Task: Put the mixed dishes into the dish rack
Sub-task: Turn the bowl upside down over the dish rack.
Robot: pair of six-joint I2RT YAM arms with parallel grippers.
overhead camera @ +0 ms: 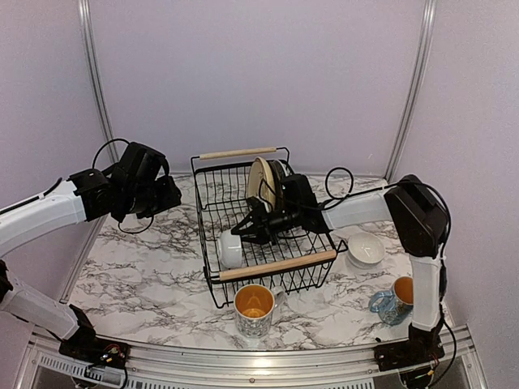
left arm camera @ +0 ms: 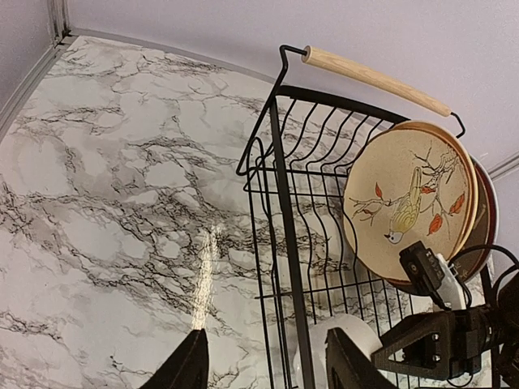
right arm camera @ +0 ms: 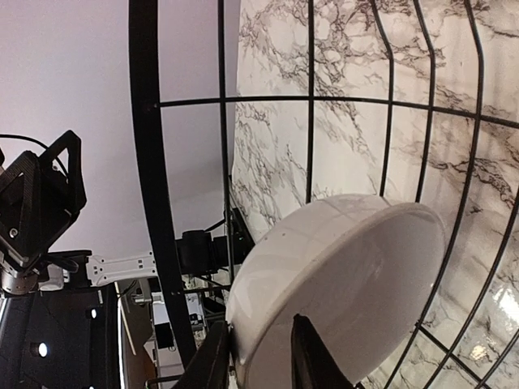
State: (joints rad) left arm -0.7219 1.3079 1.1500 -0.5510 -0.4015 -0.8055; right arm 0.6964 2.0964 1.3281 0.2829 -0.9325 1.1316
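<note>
The dish rack (overhead camera: 276, 265), a black wire basket with wooden handles, stands mid-table. Plates (overhead camera: 261, 182) stand upright at its back; the front one is tan with a bird (left arm camera: 401, 203). A small white bowl (overhead camera: 230, 248) lies on its side in the rack's front left corner. My right gripper (overhead camera: 243, 231) reaches into the rack. Its fingers straddle the bowl's (right arm camera: 357, 275) rim, one outside and one inside, slightly apart. My left gripper (overhead camera: 166, 194) hovers left of the rack, open, with nothing between its fingers (left arm camera: 190, 365).
On the table to the right of the rack sits another white bowl (overhead camera: 366, 248). An orange-lined mug (overhead camera: 255, 309) stands in front of the rack, and a second mug (overhead camera: 396, 298) by the right arm's base. Rack wires (right arm camera: 144, 162) surround the right gripper (right arm camera: 259, 356).
</note>
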